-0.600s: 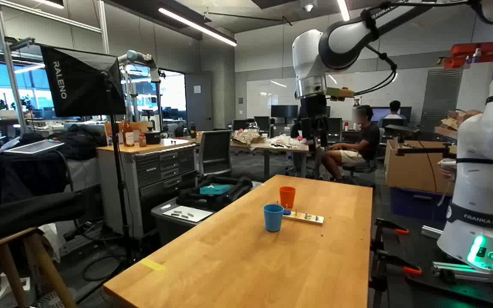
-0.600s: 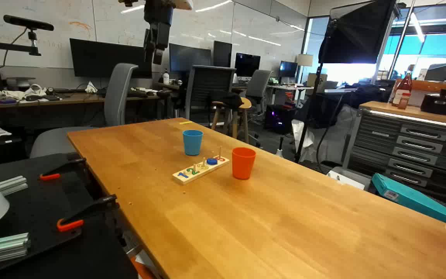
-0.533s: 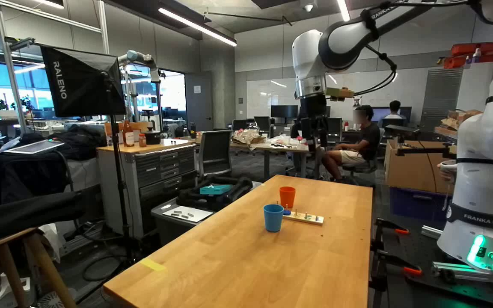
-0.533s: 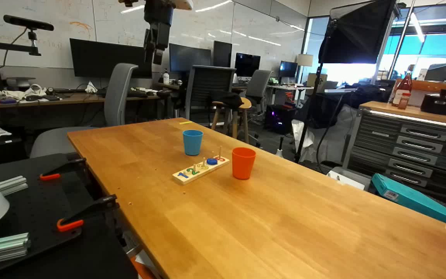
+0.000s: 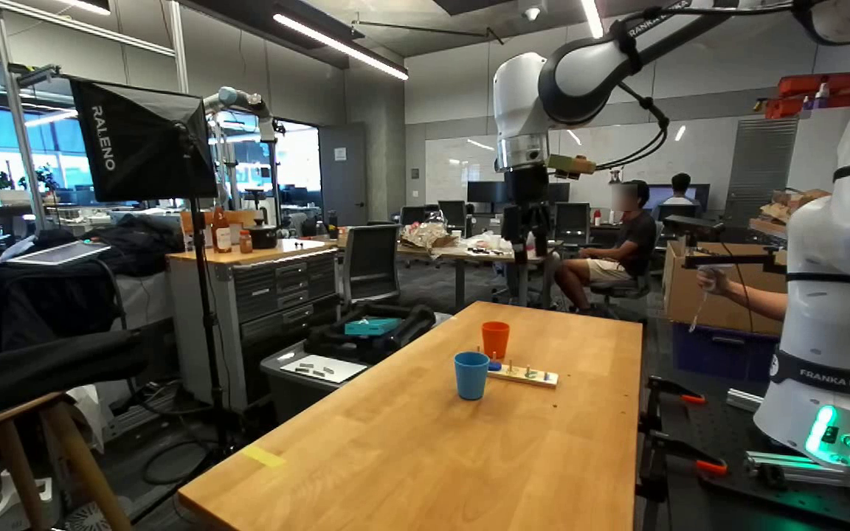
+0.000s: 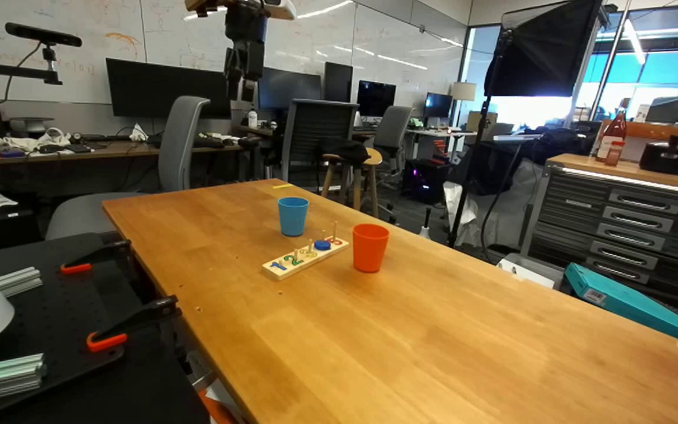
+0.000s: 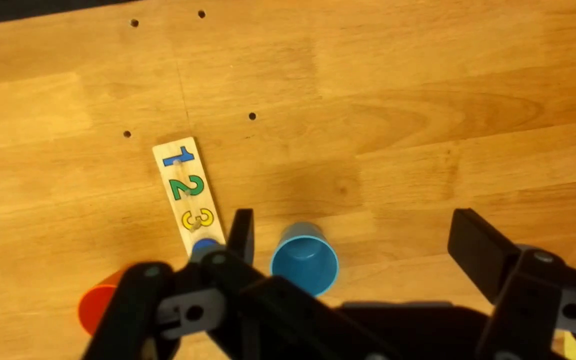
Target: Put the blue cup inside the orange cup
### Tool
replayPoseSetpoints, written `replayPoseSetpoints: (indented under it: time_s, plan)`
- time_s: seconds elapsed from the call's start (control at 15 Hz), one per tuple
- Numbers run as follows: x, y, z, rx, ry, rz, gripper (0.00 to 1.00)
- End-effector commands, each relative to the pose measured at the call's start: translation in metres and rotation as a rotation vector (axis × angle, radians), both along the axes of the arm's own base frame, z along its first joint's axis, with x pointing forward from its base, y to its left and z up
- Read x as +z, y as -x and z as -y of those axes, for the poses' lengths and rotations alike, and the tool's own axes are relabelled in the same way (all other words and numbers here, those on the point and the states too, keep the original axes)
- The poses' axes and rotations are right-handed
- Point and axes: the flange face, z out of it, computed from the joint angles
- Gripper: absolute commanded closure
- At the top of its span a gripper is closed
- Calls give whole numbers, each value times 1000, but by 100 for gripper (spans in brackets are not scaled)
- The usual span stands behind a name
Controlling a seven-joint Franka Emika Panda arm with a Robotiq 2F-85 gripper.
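From left to right in the wrist view, the orange cup comes first, outside the spread of the gripper and partly hidden behind one of its fingers. Next is the numbered wooden board, one end of it covered by that same finger. Then comes the blue cup, seen through the gap between the fingers and closer in the picture to the one on the left side. Both cups stand upright on the table, apart from each other, the orange one just beside the end of the board where a blue disc sits; whether that cup and the board touch is unclear. In both exterior views the gripper hangs well above the cups, pointing down. Its fingers are spread wide, with only air between them, and touch neither cup.
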Motion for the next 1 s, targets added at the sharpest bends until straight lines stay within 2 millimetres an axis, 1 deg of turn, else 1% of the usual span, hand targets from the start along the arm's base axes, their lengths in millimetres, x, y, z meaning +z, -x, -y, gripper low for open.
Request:
replayPoseSetpoints:
  time_s: [0.0,0.13,0.27,0.4,0.6,0.8,0.93]
  plan:
    - [-5,-59,-28,38,-66,-29,0]
    - [-11,-87,-39,53,-80,-37,0]
    - [-19,-113,-43,64,-82,-39,0]
    - [-36,-129,-39,66,-76,-56,0]
    - [-72,-138,-22,68,-53,-83,0]
    - [-108,-137,-8,72,-34,-125,0]
    - [-124,-135,2,84,-16,-133,0]
